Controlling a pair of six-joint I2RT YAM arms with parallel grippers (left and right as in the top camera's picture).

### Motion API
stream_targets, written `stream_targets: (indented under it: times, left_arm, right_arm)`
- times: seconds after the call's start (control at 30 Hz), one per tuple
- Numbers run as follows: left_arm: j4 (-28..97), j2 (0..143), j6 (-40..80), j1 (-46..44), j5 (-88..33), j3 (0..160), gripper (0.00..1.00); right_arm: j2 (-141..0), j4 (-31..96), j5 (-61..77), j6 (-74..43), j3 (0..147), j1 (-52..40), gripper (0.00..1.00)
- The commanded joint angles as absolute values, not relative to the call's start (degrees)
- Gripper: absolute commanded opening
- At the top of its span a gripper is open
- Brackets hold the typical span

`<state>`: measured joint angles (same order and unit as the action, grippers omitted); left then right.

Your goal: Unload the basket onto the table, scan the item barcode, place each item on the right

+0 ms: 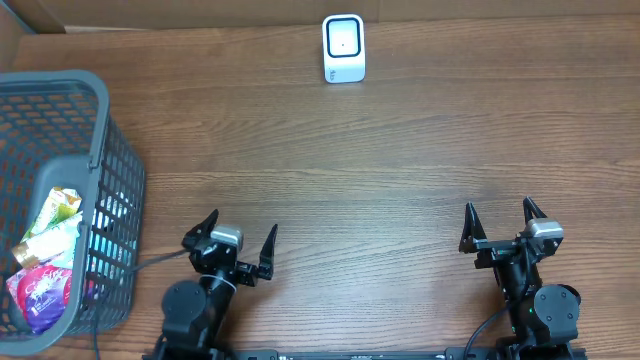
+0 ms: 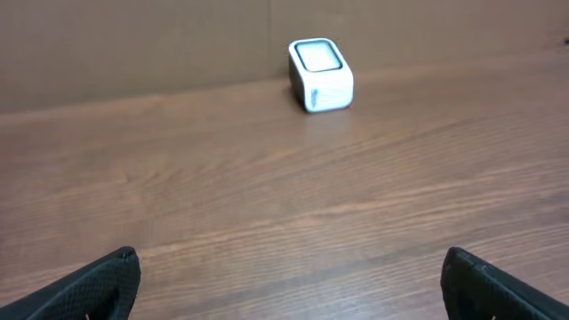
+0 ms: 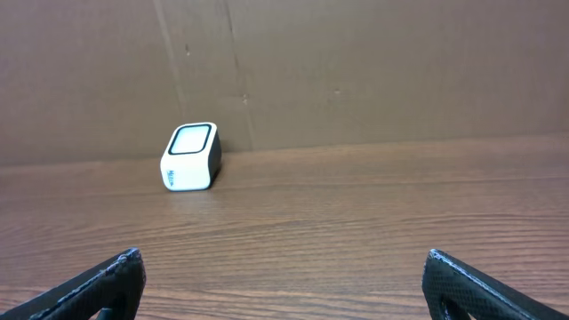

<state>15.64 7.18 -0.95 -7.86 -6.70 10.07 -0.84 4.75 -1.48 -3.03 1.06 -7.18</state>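
A wooden table (image 1: 400, 150) with a brown, streaked grain running left to right fills the scene, and a flat cardboard wall (image 3: 356, 71) with a vertical crease closes off its far edge. At the far left stands a grey plastic basket (image 1: 100, 130) with a slotted grid wall and a smooth rim. Inside it lie crinkled, glossy packets (image 1: 50, 225), one yellow-green and one purple. Near the front edge, just right of the basket, the left gripper (image 1: 243, 221) has its black pointed fingers spread wide around nothing. A small white scanner (image 1: 343, 47), boxy with rounded corners and a dark-framed window, sits far back near the middle. At the near right, the right gripper (image 1: 498, 205) is likewise splayed and empty.
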Motion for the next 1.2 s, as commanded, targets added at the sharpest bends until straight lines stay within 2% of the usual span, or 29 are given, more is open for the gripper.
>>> stream_targets:
  times: [0.0,0.1,0.2,0.33,0.43,0.7,0.9,1.0,1.17]
  left_arm:
    - [15.97,13.06,0.27,-7.92,-7.35,21.74,1.0]
    - [19.94,20.95,3.53,-7.9,-5.37,31.83,1.0]
    - [29.89,31.07,8.23,-7.9,-4.25,44.8,1.0]
    - [43.35,42.54,5.98,-7.94,-12.32,59.51,1.0]
    - [50.46,48.49,5.93,-7.94,-16.14,64.03,1.0]
    - [54.13,58.59,12.6,-7.79,-14.26,67.37,1.0]
    - [57.98,62.28,13.04,-5.89,-11.31,86.35,1.0]
    - [62.04,63.77,16.45,-2.96,-3.38,99.0,1.0]
    - [71.13,65.58,21.82,4.14,20.62,112.99,1.0]
  right_arm:
    - [-0.16,4.6,-1.23,-3.44,0.45,-7.49,1.0]
    - [-0.16,4.6,-1.23,-3.44,0.45,-7.49,1.0]
    - [-0.16,4.6,-1.23,-3.44,0.45,-7.49,1.0]
    - [-0.16,4.6,-1.23,-3.44,0.45,-7.49,1.0]
    - [-0.16,4.6,-1.23,-3.44,0.45,-7.49,1.0]
    - [-0.16,4.6,-1.23,-3.44,0.45,-7.49,1.0]
    - [-0.16,4.6,-1.23,-3.44,0.45,-7.49,1.0]
    - [-0.16,4.6,-1.23,-3.44,0.45,-7.49,1.0]
    - [-0.16,4.6,-1.23,-3.44,0.45,-7.49,1.0]
